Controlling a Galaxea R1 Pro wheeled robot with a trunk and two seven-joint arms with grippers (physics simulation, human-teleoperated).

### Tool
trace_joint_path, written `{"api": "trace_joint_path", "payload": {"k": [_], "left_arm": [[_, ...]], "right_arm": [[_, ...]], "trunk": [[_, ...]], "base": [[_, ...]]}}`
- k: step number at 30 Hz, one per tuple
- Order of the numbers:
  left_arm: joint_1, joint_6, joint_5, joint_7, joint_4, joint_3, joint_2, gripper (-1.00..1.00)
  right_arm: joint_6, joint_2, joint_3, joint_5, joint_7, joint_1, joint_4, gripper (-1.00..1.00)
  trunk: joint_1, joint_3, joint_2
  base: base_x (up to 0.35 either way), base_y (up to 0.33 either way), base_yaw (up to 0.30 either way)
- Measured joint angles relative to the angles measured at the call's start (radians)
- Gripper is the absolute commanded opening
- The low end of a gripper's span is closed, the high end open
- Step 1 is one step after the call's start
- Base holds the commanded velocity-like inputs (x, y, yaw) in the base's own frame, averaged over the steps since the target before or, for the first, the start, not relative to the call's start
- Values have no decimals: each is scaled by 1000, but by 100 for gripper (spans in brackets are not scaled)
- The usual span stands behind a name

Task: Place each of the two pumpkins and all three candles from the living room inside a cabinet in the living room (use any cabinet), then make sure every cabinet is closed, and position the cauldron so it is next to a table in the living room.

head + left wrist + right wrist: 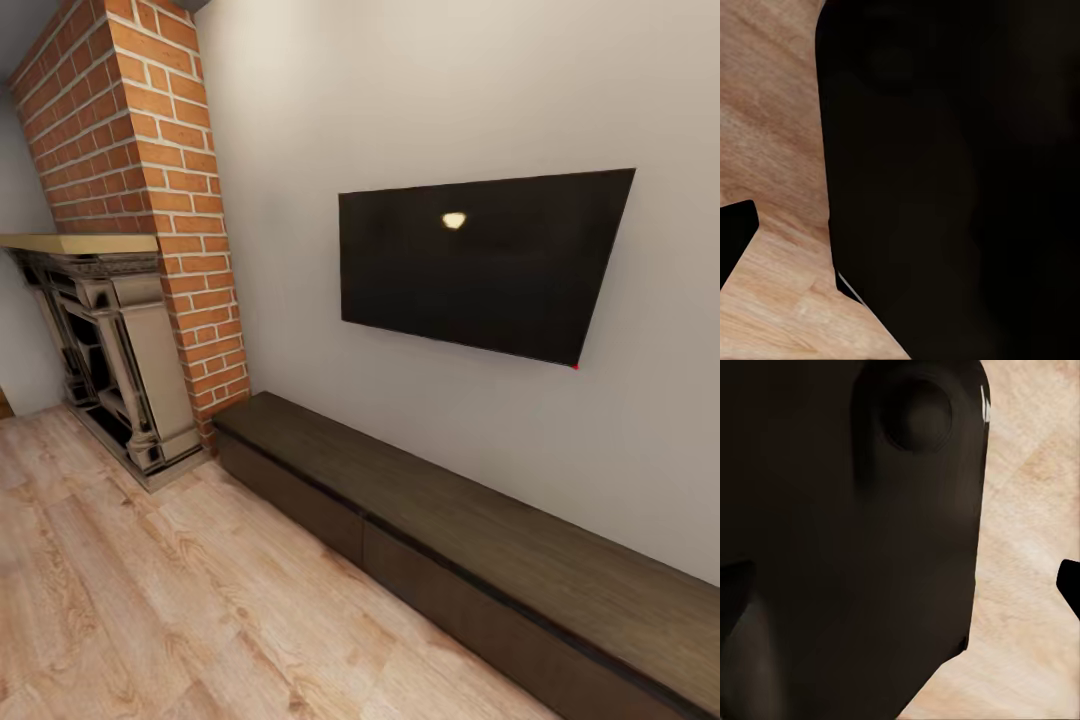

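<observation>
From the head camera I see the cabinet [470, 540], the long, low dark-brown unit, running along the pale wall [400, 100] from the middle of the scene out to the near right. Its wide drawer fronts sit flush, with a thin seam between two of them, so it looks closed from here. Its top is bare wood. Above it a black television [480, 262] hangs on the wall, with a small bright reflection on the screen. To the left, a red brick chimney [150, 180] rises to the ceiling, and against its foot stands an ornate grey-tan fireplace surround [110, 350] with a pale mantel. Light wooden floor [150, 600] covers the near left.

On the left wrist camera, a large black mass [960, 180] takes up most of the frame, very close to the lens. I cannot tell what it is. Wooden floor [772, 150] shows beside it, and a small dark corner [733, 240] juts in at the edge. I cannot tell whether the left gripper is spread or pressed together.

On the right wrist camera, a dark brownish-black body [847, 555] with a round recess [916, 420] sits close against the lens, with pale floor [1027, 547] beyond it. I cannot tell how the right gripper stands either.
</observation>
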Motion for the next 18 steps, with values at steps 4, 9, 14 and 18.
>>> {"api": "trace_joint_path", "payload": {"k": [4, 9, 14, 18], "left_arm": [[13, -21, -1, -11, -21, 3, 1, 100], [13, -49, 0, -10, -32, 4, -7, 100], [13, -77, 3, -10, -32, 5, -10, 100], [13, -100, 4, -10, -32, 5, -11, 100]], "right_arm": [[-20, 0, 0, 2, 2, -19, -6, 100], [-47, 0, 0, 4, -1, -18, -8, 100], [-75, 0, 0, 4, -2, -18, -8, 100], [-98, 0, 1, 9, -9, -18, -6, 100]], "trunk": [[0, 0, 0], [0, 0, 0], [0, 0, 0], [0, 1, 0]], "base": [[0, 0, 0], [0, 0, 0], [-33, 0, 33], [-141, 0, 204]]}}
